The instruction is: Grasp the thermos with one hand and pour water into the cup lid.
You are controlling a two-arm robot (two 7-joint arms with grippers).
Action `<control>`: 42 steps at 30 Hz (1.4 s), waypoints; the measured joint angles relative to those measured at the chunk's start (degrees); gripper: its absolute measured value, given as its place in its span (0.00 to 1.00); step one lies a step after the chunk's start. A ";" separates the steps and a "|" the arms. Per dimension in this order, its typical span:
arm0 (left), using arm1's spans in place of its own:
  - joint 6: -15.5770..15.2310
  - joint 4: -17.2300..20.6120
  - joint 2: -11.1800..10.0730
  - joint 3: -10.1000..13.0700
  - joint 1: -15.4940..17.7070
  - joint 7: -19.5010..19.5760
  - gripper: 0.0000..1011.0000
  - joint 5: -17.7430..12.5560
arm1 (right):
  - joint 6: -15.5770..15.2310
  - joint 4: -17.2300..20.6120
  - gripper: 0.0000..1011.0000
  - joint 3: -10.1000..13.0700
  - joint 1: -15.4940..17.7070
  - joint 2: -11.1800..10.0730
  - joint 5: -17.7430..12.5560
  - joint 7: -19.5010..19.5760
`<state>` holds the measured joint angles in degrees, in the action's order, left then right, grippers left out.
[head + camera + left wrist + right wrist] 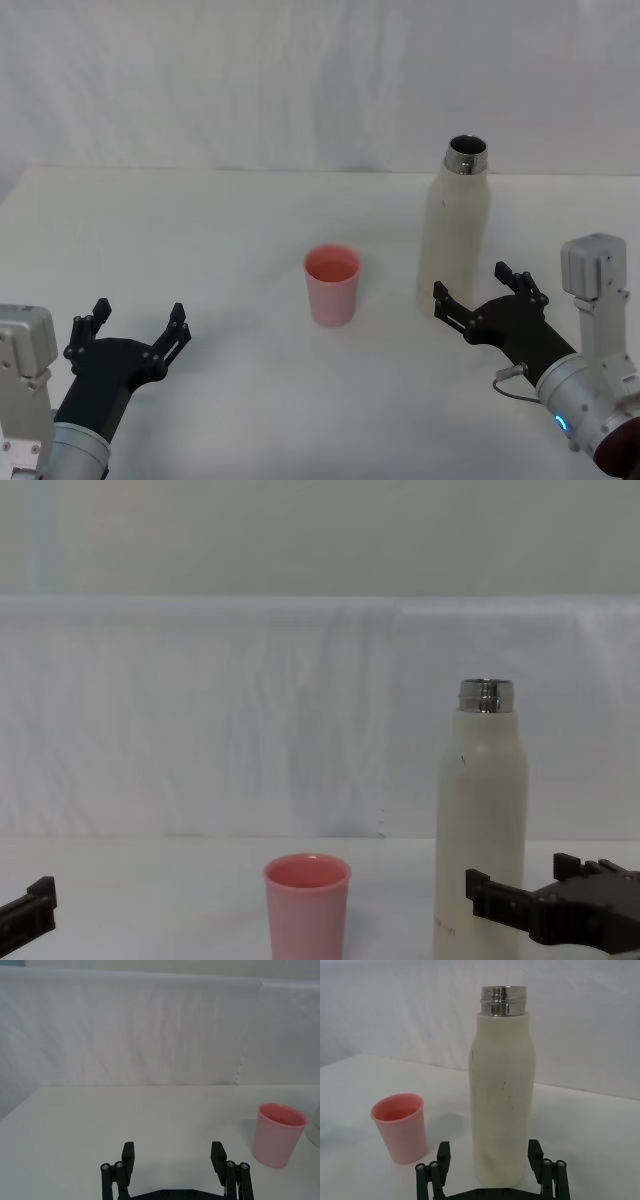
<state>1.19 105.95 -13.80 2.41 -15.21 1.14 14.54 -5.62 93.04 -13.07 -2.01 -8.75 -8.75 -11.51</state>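
Observation:
The cream-white thermos (455,235) stands upright on the white table, right of centre, its steel neck uncapped. My right gripper (472,283) is open at the thermos (502,1100), low down, its fingers just short of the thermos and not closed on it. The pink cup lid (332,283) stands upright to the thermos's left, a short gap away, with nothing visible inside it (400,1127). My left gripper (140,312) is open over the near left of the table with nothing between its fingers. The cup lid (277,1135) is well off to its right.
The white table (200,230) runs back to a white cloth backdrop (300,80). Bare surface lies between my left gripper and the cup lid, and in front of both objects.

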 joint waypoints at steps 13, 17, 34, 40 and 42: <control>0.00 0.00 0.00 0.00 0.00 0.00 0.99 0.00 | -0.33 -1.44 0.99 0.30 -1.64 0.57 -1.21 0.70; 0.00 0.00 0.00 0.00 0.00 0.00 0.99 0.00 | -0.34 -2.19 0.99 0.30 -2.39 0.68 -1.47 0.78; 0.00 0.00 0.00 0.00 0.00 0.00 0.99 0.00 | -0.51 -4.99 0.99 -0.41 -5.67 1.25 -1.39 1.15; 0.00 0.00 0.00 0.00 0.00 0.00 0.99 0.00 | -0.59 -6.07 0.99 -0.66 -6.57 1.63 -1.19 1.36; 0.00 0.00 0.00 0.00 0.00 0.00 0.99 0.00 | -0.59 -6.28 0.99 -0.71 -6.76 1.73 -1.16 1.39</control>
<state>1.19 105.95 -13.80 2.42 -15.21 1.14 14.54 -6.21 86.76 -13.78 -8.77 -7.03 -9.91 -10.11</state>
